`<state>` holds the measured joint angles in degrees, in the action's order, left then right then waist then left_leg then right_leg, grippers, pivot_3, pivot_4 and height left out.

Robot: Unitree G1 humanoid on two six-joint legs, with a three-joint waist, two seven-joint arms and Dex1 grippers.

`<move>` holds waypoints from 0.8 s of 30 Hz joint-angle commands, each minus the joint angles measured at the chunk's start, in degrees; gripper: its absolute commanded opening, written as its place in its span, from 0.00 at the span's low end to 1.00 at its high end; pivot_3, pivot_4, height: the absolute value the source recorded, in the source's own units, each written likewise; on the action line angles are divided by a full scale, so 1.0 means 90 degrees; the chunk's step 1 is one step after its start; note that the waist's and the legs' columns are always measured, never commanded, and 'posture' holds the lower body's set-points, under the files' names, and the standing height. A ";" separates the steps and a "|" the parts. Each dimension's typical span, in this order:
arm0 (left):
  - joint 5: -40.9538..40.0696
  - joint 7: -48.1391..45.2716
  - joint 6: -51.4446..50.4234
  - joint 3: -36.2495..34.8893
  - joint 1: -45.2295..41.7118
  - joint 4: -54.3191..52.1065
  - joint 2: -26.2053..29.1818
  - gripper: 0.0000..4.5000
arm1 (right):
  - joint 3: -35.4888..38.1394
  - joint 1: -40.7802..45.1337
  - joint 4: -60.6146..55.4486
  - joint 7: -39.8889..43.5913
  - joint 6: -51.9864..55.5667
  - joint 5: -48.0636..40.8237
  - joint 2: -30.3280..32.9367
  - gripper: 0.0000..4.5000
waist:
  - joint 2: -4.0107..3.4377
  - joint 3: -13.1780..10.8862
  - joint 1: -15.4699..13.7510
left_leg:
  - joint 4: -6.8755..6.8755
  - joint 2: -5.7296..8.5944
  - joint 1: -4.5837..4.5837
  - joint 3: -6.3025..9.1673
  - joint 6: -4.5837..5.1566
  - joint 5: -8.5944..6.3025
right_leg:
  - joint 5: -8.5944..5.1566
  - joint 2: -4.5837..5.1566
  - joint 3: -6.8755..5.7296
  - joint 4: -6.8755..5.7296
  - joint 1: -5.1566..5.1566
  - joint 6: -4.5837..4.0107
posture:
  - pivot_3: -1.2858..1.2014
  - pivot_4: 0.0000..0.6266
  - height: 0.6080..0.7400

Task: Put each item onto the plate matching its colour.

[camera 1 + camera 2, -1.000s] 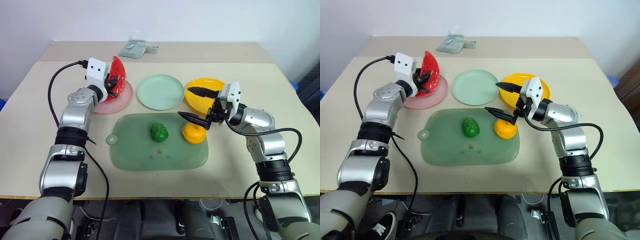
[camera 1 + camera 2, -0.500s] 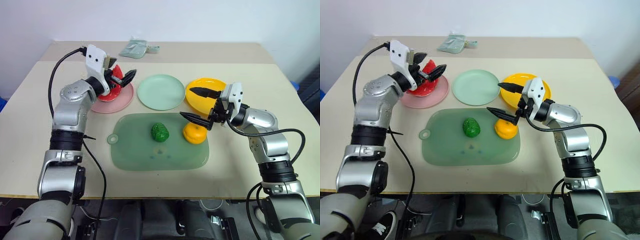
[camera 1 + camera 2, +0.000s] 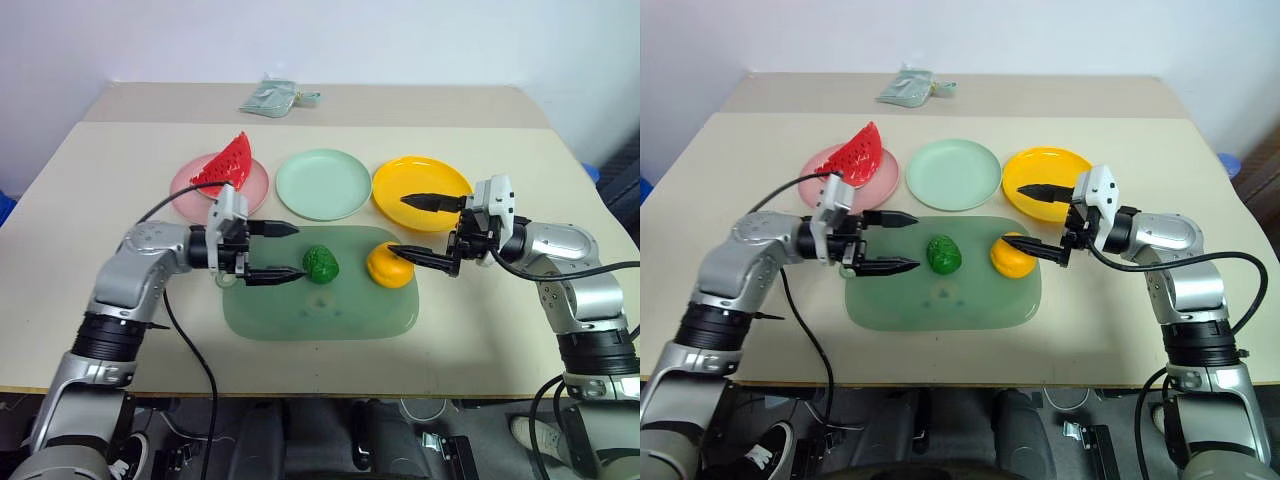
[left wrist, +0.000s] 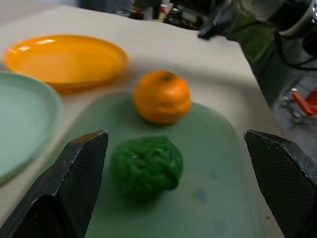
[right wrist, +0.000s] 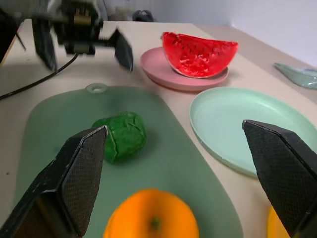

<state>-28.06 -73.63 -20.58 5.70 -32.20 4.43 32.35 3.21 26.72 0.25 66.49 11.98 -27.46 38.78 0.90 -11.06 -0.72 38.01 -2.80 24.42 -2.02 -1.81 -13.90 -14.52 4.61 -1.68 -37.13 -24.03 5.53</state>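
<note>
Watermelon wedge sits on pink plate. L gripper wide open beside green vegetable on mat; R gripper open above orange.

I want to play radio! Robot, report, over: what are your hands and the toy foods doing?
Left gripper open, empty, facing green vegetable. Right gripper open beside orange. Watermelon wedge on pink plate. Path clear.
</note>
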 commanded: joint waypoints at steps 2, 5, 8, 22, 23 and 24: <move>0.0735 0.0344 0.0981 0.0249 -0.0096 0.0366 -0.0338 1.00 | 0.0180 -0.0149 -0.0431 -0.0181 0.0025 -0.0130 -0.0041 1.00 | -0.0001 0.0000 0.0000 | -0.0001 0.0000 0.0000 0.0000 0.0000 0.0000 | 0.0000 0.0000 0.0000 0.0001 0.0000 0.0000 | 0.52 0.24 1.00; 0.1341 0.0669 0.1660 0.0496 -0.0181 0.0840 -0.0619 1.00 | 0.0109 -0.0159 -0.0440 -0.0269 -0.0021 0.0023 0.0012 1.00 | 0.0000 0.0000 -0.0003 | 0.0001 0.0001 0.0000 0.0000 0.0001 0.0000 | 0.0000 0.0000 0.0000 0.0000 0.0000 0.0000 | 0.52 0.24 1.00; 0.1676 0.0794 0.2216 0.0621 -0.0250 0.1329 -0.0847 1.00 | 0.0102 -0.0093 -0.0423 -0.0306 -0.0022 0.0036 0.0005 1.00 | 0.0000 0.0000 -0.0006 | 0.0001 0.0001 0.0000 0.0000 0.0001 0.0000 | 0.0000 0.0000 0.0000 0.0001 0.0000 0.0001 | 0.52 0.24 1.00; 0.1529 0.1161 0.2150 0.0318 -0.0341 0.1596 -0.1304 0.56 | 0.0099 -0.0020 -0.0487 -0.0334 -0.0002 0.0037 -0.0008 1.00 | -0.0001 0.0000 -0.0003 | 0.0001 0.0001 0.0000 0.0001 0.0001 0.0000 | 0.0000 0.0000 0.0000 0.0001 0.0000 0.0001 | 0.52 0.24 1.00; 0.1485 0.1474 0.2124 0.0164 -0.0501 0.1665 -0.1433 0.56 | 0.0113 0.0009 -0.0473 -0.0353 -0.0006 0.0016 -0.0039 1.00 | 0.0000 0.0000 -0.0010 | 0.0001 0.0001 0.0000 0.0001 0.0001 0.0000 | 0.0000 0.0001 0.0000 0.0001 0.0000 0.0001 | 0.52 0.24 1.00; 0.1466 0.1693 0.2100 0.0055 -0.0611 0.1712 -0.1529 0.56 | 0.0123 0.0031 -0.0462 -0.0366 -0.0010 0.0000 -0.0059 1.00 | 0.0000 0.0000 -0.0019 | 0.0001 0.0001 0.0001 0.0002 0.0001 0.0000 | 0.0000 0.0001 -0.0001 0.0000 0.0000 0.0001 | 0.52 0.24 1.00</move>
<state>-13.24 -61.50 -1.74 8.83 -35.04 20.75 19.41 3.12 25.68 -2.14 63.46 12.22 -26.56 38.48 0.90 -11.06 -0.89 38.05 -2.79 24.45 -1.98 -1.80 -13.90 -14.52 4.62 -1.70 -37.13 -24.02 5.54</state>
